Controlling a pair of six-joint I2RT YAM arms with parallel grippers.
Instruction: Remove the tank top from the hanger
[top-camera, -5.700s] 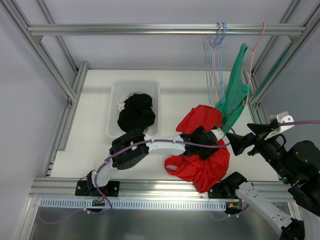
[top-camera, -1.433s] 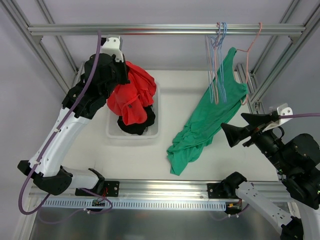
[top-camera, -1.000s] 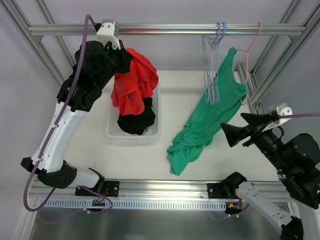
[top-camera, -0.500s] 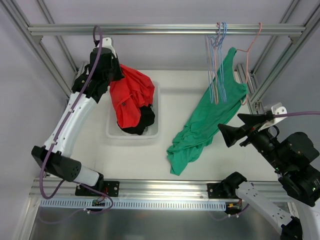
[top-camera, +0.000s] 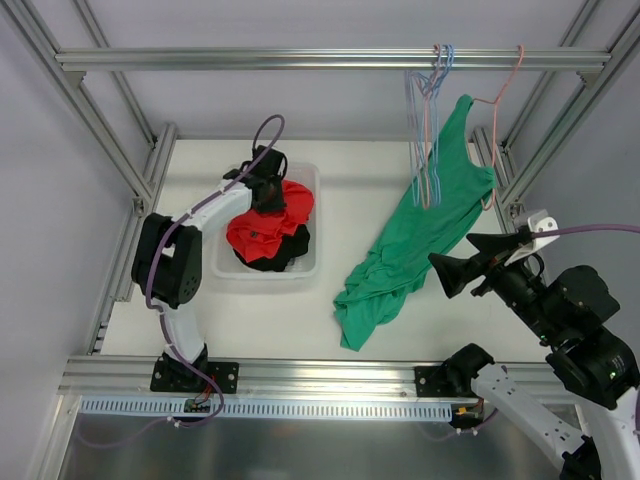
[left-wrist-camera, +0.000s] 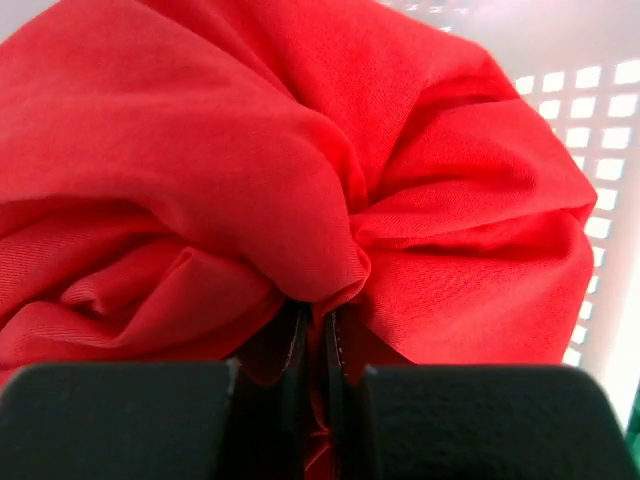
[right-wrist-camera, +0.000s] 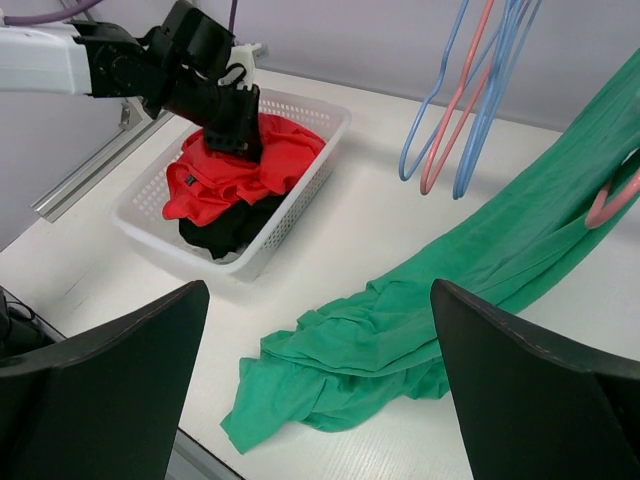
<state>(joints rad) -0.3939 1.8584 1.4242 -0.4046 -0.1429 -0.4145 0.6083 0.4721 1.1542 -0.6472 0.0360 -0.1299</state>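
A green tank top (top-camera: 420, 240) hangs by one shoulder from a pink hanger (top-camera: 505, 85) on the top rail, and its lower part lies bunched on the white table. In the right wrist view the tank top (right-wrist-camera: 420, 310) trails down from the hanger (right-wrist-camera: 615, 200). My right gripper (top-camera: 455, 258) hovers open just right of the cloth, holding nothing. My left gripper (top-camera: 270, 190) is down in the white basket (top-camera: 225, 270), shut on a red garment (left-wrist-camera: 300, 150) pinched between its fingers (left-wrist-camera: 295, 340).
Several empty blue and pink hangers (top-camera: 428, 130) hang on the rail left of the tank top. A black garment (top-camera: 285, 255) lies under the red one in the basket. Aluminium frame posts (top-camera: 135, 180) border the table on both sides.
My left arm has swung down from high above the basket and lowered the red garment into it. The right gripper has drifted slightly left, still open.
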